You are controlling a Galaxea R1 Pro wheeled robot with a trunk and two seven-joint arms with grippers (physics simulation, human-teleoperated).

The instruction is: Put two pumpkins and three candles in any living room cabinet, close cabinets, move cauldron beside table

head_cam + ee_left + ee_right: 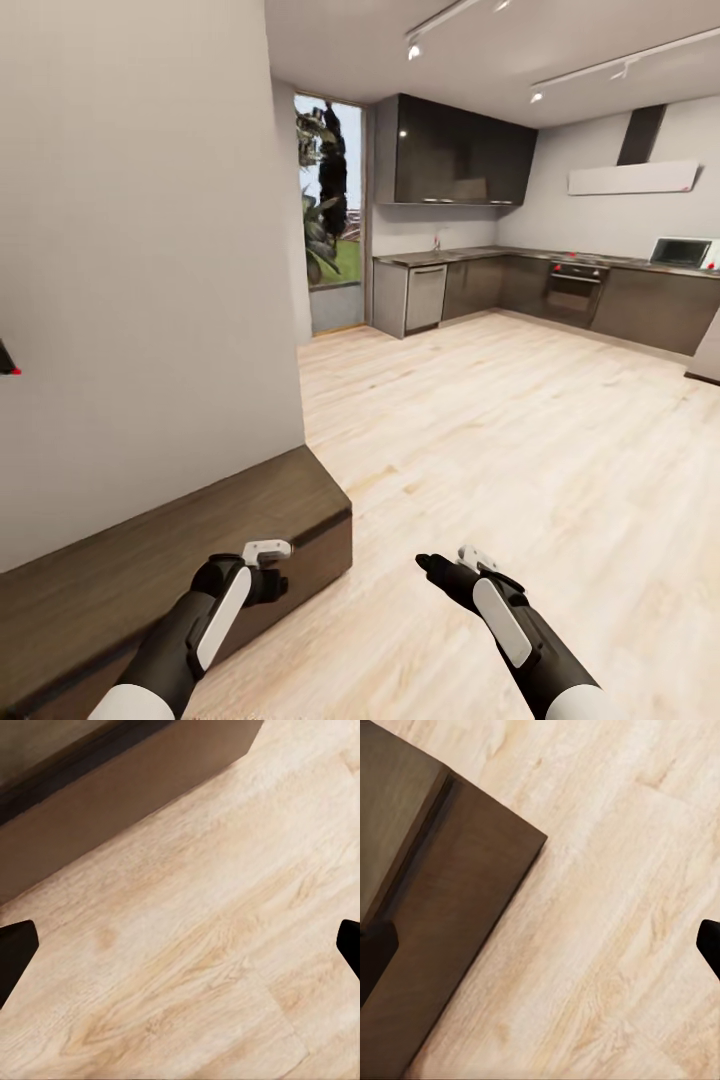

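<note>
Both grippers — left (262, 560), right (450, 566) — spread, empty, beside the dark cabinet (150, 560) — turn slowly, scan for pumpkins

Pale wood floor (480, 440) runs back to a kitchen of dark grey units (640, 300) with an oven (572, 290), a dishwasher (425, 296) and a microwave (682, 251) on the counter. Dark wall cupboards (460, 152) hang above. A tall window (330, 215) shows greenery. A plain wall (140, 250) stands at left.
</note>
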